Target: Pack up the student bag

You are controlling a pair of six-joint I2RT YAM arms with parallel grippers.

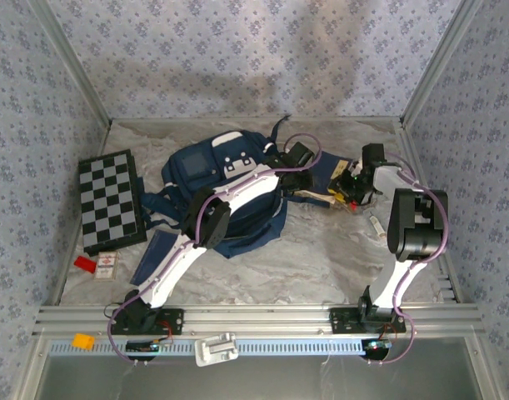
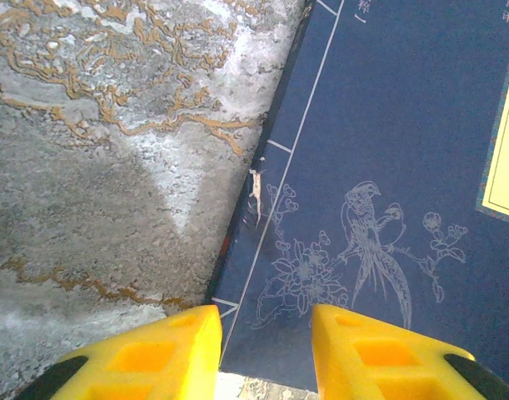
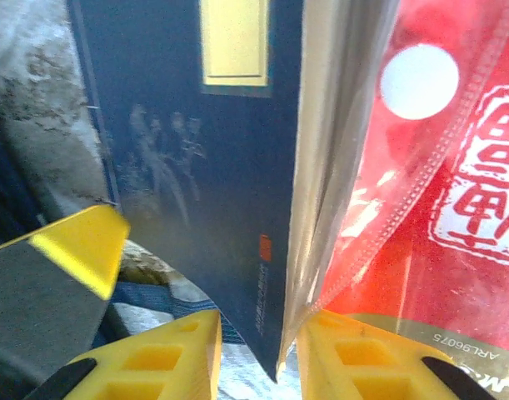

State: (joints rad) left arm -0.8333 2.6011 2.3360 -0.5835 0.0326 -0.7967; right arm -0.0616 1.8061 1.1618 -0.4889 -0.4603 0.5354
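Note:
The student bag (image 1: 206, 171), a navy backpack, lies in the middle of the table under my left arm. My left gripper (image 2: 266, 354) reaches past it to the right and hovers open over the lower corner of a flat navy booklet (image 2: 387, 167) printed with a bird and flowers. My right gripper (image 3: 260, 358) has the lower corner of a navy booklet (image 3: 196, 183) standing between its jaws. A red plastic pouch (image 3: 429, 192) lies against its right finger. A gap shows at its left finger. In the top view both grippers meet just right of the bag.
A checkerboard (image 1: 111, 200) lies at the left, with a small red block (image 1: 86, 263) and a card (image 1: 108, 265) in front of it. A small white item (image 1: 376, 225) lies near the right arm. Patterned walls close in the table.

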